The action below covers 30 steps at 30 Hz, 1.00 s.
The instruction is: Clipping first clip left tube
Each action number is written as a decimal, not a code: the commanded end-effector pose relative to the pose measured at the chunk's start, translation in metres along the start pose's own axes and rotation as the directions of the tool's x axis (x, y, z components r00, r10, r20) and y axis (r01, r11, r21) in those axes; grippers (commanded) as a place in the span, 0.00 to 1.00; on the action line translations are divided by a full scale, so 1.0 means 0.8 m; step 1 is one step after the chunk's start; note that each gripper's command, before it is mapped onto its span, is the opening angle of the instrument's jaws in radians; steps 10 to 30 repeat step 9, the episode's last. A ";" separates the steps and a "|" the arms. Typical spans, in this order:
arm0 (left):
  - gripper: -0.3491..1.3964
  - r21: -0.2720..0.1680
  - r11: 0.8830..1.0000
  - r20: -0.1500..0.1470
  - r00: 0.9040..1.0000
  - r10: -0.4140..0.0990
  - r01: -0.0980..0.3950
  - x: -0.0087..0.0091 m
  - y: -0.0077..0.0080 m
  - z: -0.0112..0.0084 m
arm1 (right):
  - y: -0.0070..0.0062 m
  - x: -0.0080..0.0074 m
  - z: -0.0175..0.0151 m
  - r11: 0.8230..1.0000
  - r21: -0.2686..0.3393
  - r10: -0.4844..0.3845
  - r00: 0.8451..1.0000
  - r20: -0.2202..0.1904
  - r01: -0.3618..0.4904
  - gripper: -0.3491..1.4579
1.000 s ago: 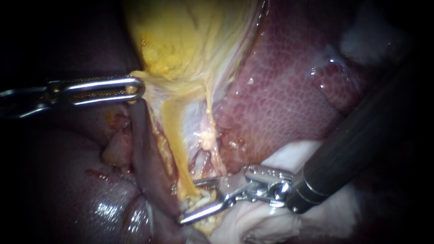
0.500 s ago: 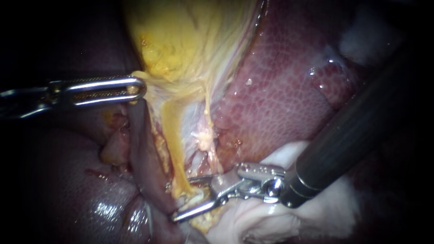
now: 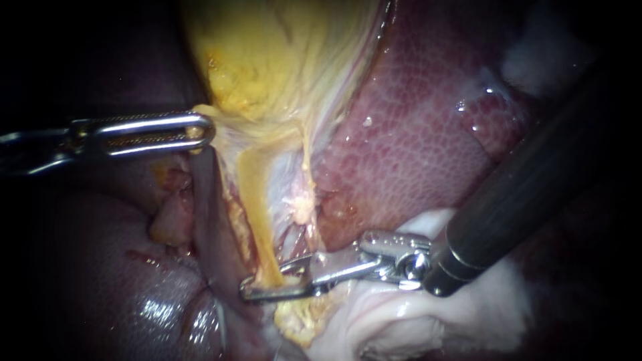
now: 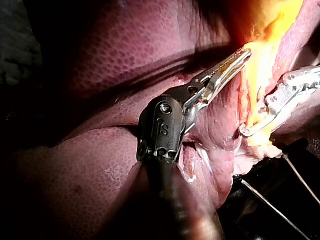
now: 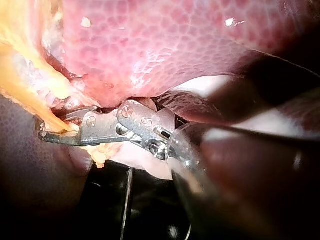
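At 9 o'clock my left instrument (image 3: 200,130) clamps the gallbladder (image 3: 281,53). Toward 6 o'clock my right instrument (image 3: 257,289) seems closed on the left tube (image 3: 257,214).

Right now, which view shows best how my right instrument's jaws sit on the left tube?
The endoscope view: both jaws of the right instrument show, closed on the yellow left tube. The right wrist view shows them from the side, with less of the tube; the left wrist view shows little of them.
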 end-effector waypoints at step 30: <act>0.00 0.000 1.000 0.000 1.000 0.000 0.000 0.0000 0.0001 0.0000 | 0.0003 -0.0004 -0.0004 1.000 0.002 -0.001 1.000 0.001 0.001 0.00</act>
